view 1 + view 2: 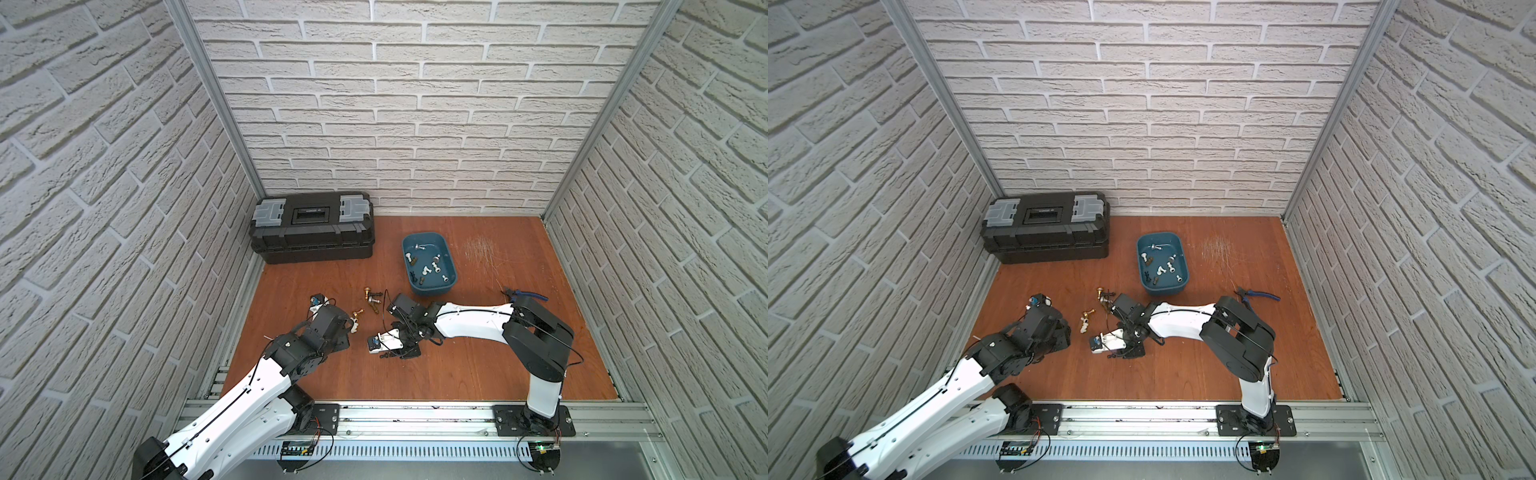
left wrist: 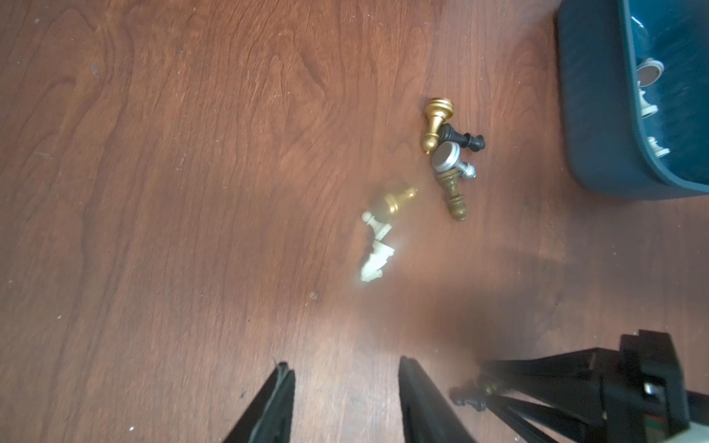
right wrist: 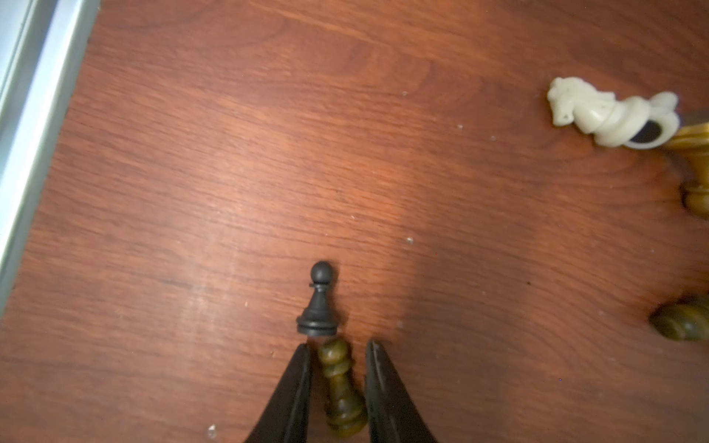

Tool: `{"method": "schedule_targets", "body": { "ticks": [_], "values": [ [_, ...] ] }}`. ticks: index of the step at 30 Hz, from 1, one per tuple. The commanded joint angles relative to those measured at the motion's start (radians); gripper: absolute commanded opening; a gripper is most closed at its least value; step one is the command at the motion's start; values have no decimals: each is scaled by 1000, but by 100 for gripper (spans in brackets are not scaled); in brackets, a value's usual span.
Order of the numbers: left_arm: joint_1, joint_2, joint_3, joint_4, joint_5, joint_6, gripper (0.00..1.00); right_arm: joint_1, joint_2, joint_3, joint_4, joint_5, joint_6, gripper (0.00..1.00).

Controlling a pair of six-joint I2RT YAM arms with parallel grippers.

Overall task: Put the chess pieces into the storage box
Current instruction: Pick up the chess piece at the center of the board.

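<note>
Storage box (image 1: pixel 434 289) in teal sits toward the back of the bench (image 1: pixel 457 374), close behind the right arm. Several white, silver and dark chess pieces (image 1: pixel 435 262) lie inside it. The right gripper (image 3: pixel 338 344) is low over the wood. Its jaws are narrow and flank a dark olive pawn (image 3: pixel 341 387) that lies flat between them, head toward the fingertips. I cannot tell whether they pinch it. A black pawn (image 3: pixel 318 303) lies just past the tips, its base close to the olive pawn's head. The left gripper (image 2: pixel 344 362) stands moderately wide with nothing between its jaws. Ahead of it, apart, lie a white knight (image 2: pixel 376 262), a white pawn (image 2: pixel 378 224) and a blurred gold pawn (image 2: pixel 397 199). Farther on is a touching cluster (image 2: pixel 450 159) of gold, black, silver and bronze figures, near the box.
</note>
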Motion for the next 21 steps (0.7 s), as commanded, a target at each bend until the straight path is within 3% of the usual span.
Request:
{"method": "schedule_targets", "body": {
  "ticks": [1, 13, 21],
  "values": [
    [5, -15, -25, 16, -16, -6, 49, -6, -7, -14, -9, 34, 14, 24],
    [7, -80, -6, 9, -11, 10, 50, -10, 18, 58, -99, 82, 85, 15],
    [21, 56, 166, -23, -22, 98, 50, -11, -94, 44, -25, 45, 231, 12]
  ]
}}
